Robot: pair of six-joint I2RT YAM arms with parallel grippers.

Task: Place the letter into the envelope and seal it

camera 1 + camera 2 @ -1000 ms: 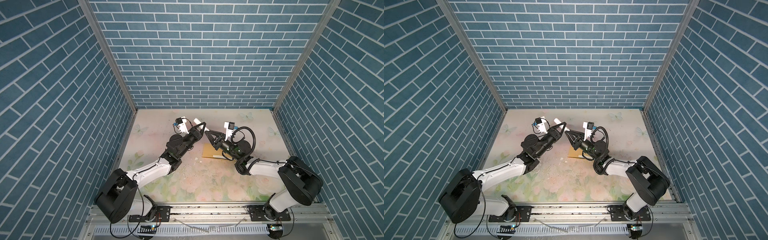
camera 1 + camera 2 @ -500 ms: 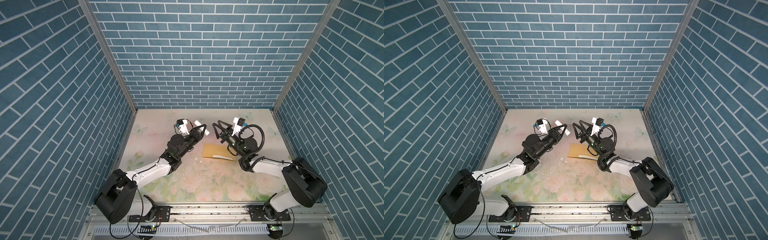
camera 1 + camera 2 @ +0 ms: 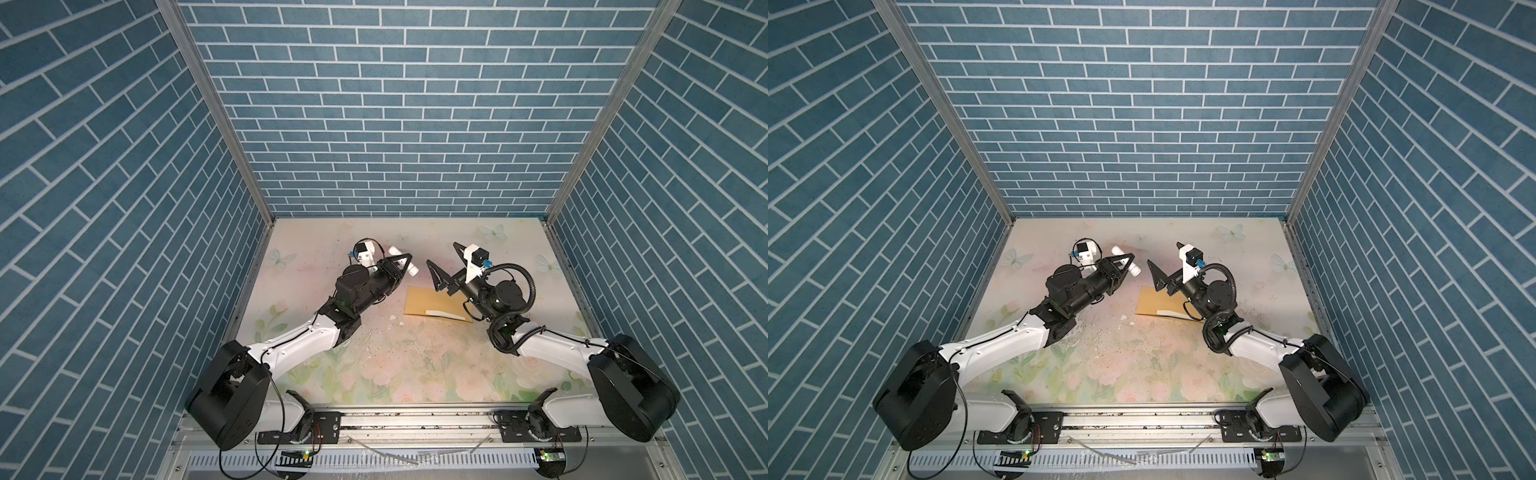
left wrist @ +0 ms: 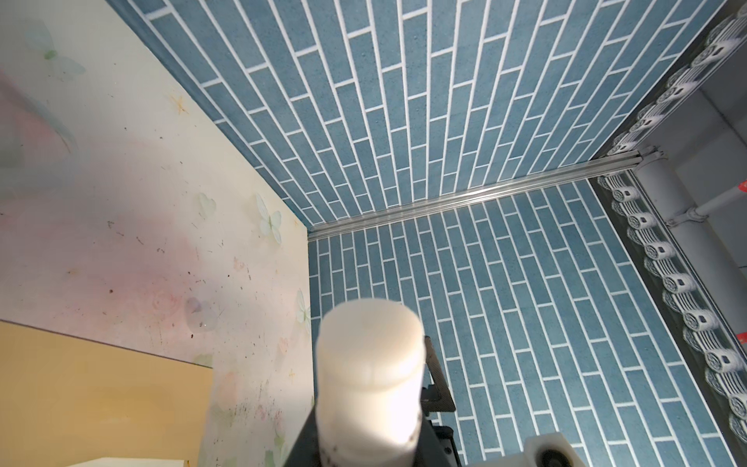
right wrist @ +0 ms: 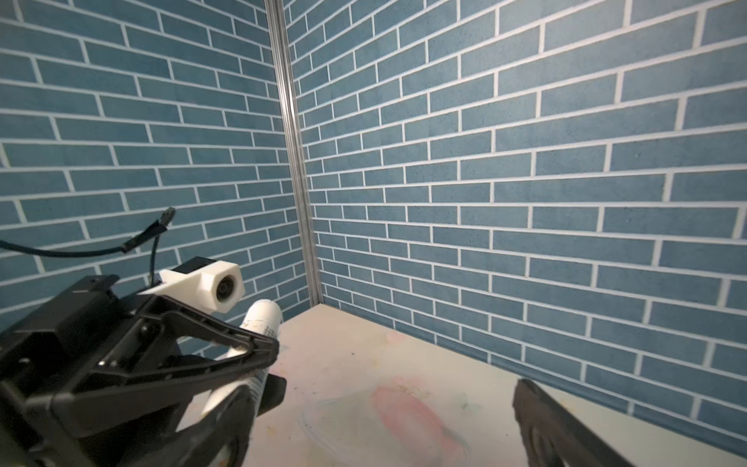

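The mustard-yellow envelope (image 3: 432,300) (image 3: 1156,301) lies flat on the floral table, right of centre, and its corner shows in the left wrist view (image 4: 101,396). A pale strip (image 3: 445,314) runs along its near edge; I cannot tell whether this is the letter, which otherwise is hidden. My left gripper (image 3: 405,262) (image 3: 1130,260) hovers left of the envelope, shut on a white cylindrical stick (image 4: 370,376) (image 5: 262,319). My right gripper (image 3: 442,254) (image 3: 1164,252) hangs wide open above the envelope's far edge, holding nothing. Both of its fingers (image 5: 562,428) show in the right wrist view.
Small white scraps (image 3: 394,319) and dark specks lie on the table in front of the envelope. Blue brick walls (image 3: 395,124) close in the back and both sides. A metal rail (image 3: 415,419) runs along the front edge, where both arm bases sit.
The right gripper was shut at the tip of the stick. It has drawn back to the right and opened wide. The left gripper and stick have barely moved.
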